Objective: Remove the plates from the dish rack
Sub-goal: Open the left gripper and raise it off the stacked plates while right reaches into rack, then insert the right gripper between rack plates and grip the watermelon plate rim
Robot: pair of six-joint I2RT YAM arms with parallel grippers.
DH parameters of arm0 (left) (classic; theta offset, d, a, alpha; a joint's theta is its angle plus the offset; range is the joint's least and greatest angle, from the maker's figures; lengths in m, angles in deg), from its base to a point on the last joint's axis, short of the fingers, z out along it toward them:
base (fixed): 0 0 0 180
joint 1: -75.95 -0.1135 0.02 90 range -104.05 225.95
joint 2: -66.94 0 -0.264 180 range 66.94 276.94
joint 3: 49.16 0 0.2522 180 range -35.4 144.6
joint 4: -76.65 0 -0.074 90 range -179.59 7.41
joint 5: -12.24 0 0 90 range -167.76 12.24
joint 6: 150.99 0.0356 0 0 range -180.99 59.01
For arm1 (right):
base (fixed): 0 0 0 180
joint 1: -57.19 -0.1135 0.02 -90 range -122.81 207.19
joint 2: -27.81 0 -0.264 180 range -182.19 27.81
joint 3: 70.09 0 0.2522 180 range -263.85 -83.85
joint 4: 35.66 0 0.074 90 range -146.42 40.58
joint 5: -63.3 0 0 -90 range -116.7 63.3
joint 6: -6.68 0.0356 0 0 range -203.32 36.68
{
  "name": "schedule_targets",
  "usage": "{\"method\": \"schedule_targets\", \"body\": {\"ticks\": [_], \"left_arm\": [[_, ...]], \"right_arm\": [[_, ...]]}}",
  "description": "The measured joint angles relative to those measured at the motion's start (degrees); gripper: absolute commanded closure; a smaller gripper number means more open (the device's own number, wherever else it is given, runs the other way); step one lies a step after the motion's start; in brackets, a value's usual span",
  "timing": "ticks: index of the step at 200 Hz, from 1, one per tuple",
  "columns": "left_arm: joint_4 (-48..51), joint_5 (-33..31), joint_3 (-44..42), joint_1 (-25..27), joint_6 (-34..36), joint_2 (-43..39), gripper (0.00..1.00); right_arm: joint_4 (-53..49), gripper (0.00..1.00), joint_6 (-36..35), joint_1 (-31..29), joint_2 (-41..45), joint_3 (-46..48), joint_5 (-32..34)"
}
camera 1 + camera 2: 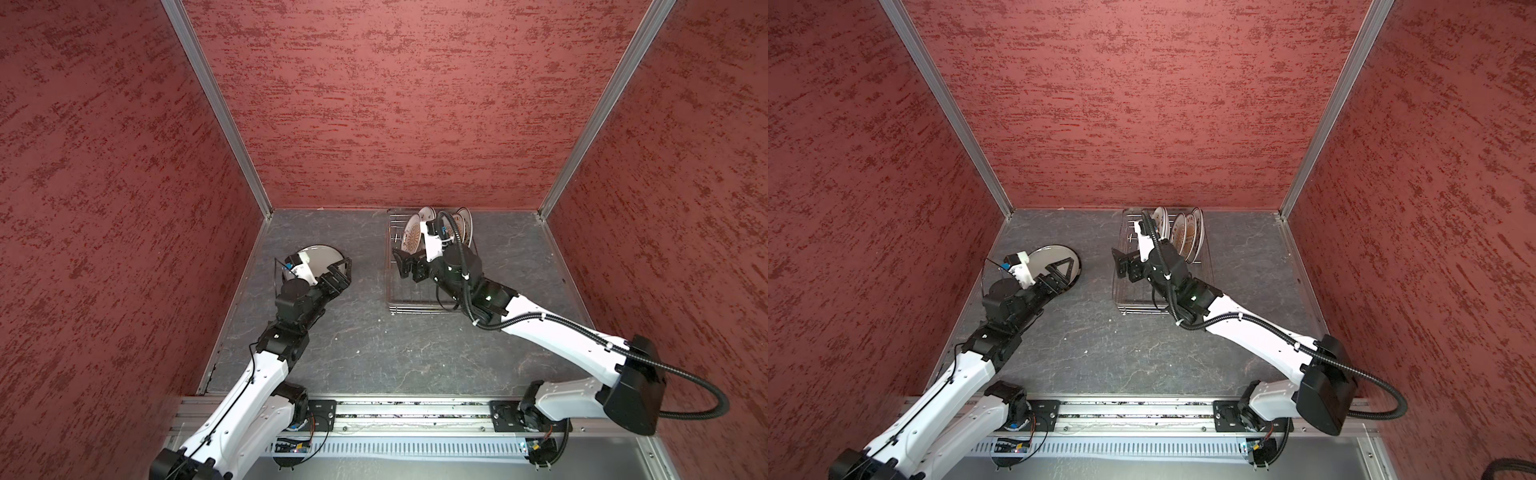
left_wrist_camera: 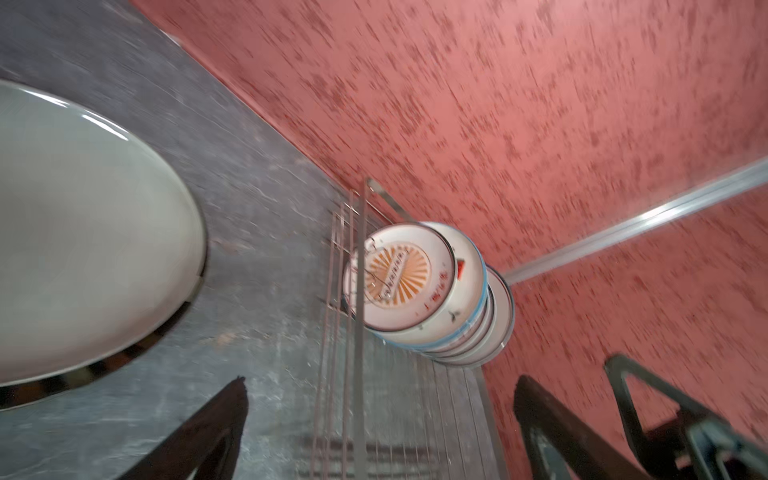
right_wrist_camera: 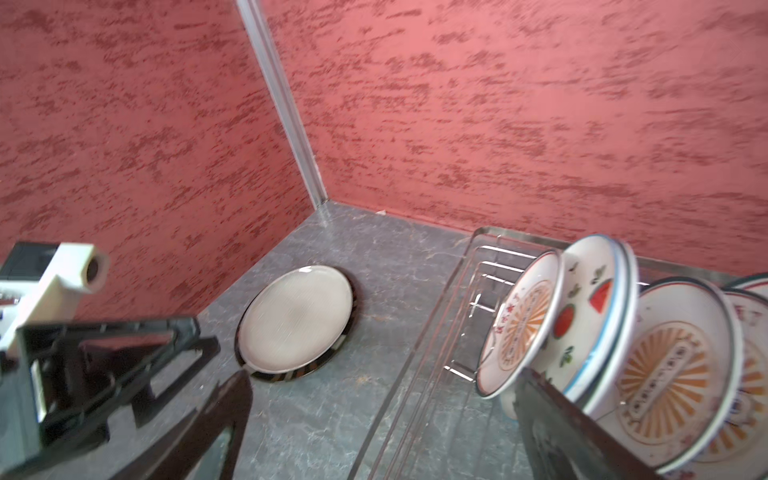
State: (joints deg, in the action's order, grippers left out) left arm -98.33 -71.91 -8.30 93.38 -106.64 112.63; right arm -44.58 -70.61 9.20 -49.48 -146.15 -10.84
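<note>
The dish rack point(image 1: 415, 309) point(image 1: 1142, 309) point(image 3: 415, 374) stands at the back of the table with several plates point(image 1: 413, 237) point(image 1: 1187, 237) point(image 2: 415, 282) upright in its far end. The nearest plate point(image 3: 519, 324) has an orange sunburst, and the one behind it point(image 3: 594, 299) has watermelon prints. My right gripper point(image 1: 409, 266) point(image 1: 1127, 266) point(image 3: 384, 374) hangs open over the rack, its fingers well above the nearest plate's lower edge. A cream plate point(image 1: 322, 257) point(image 1: 1050, 259) point(image 2: 83, 249) point(image 3: 297, 318) lies flat at the left on a dark-rimmed plate point(image 2: 124, 357) point(image 3: 291, 376). My left gripper point(image 1: 312, 262) point(image 1: 1032, 261) point(image 2: 382, 380) is open and empty above them.
Red textured walls close in the grey table point(image 1: 374, 353) at the back and on both sides. The rack sits near the back wall. The arms' mounting rail point(image 1: 395, 415) runs along the front edge.
</note>
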Motion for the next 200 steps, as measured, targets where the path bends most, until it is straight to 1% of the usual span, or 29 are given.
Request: {"method": "schedule_targets", "body": {"ticks": [22,40,65,91,110,127,133,153,187,200], "left_arm": [[-5.42,1.79,-2.64,0.87,0.79,-0.11,0.01],[-7.26,3.08,-3.26,1.36,2.86,-0.07,0.01],[-10.05,6.14,-3.06,2.56,6.38,0.59,0.01],[-11.02,10.43,-1.42,2.84,8.98,3.32,0.0],[-10.49,11.76,0.0,3.26,10.05,4.96,0.01],[-10.36,11.37,0.35,4.28,10.84,5.33,0.01],[-10.29,11.19,0.35,4.66,11.06,5.35,0.01],[-10.6,11.02,0.35,5.55,11.45,5.75,0.01],[-11.45,10.78,0.35,7.67,11.47,7.1,0.01],[-11.52,10.64,0.35,8.83,11.54,7.56,0.0]], "right_arm": [[-0.15,0.01,0.94,1.07,-0.92,-0.11,2.91],[-0.63,0.01,1.88,2.12,-3.48,-1.51,4.22],[-0.87,0.07,2.91,3.56,-7.98,-4.76,4.98],[-1.88,0.27,4.02,5.31,-12.0,-8.98,4.83],[-3.13,0.33,4.94,7.06,-14.53,-12.72,3.87],[-4.7,0.5,5.62,8.76,-16.87,-16.52,2.95],[-5.14,0.54,5.81,9.35,-17.62,-17.7,2.71],[-6.56,0.52,6.56,11.1,-19.93,-20.63,2.08],[-10.86,0.56,7.26,13.94,-24.79,-25.59,1.11],[-12.0,0.59,7.69,14.82,-26.1,-26.32,0.92]]}}
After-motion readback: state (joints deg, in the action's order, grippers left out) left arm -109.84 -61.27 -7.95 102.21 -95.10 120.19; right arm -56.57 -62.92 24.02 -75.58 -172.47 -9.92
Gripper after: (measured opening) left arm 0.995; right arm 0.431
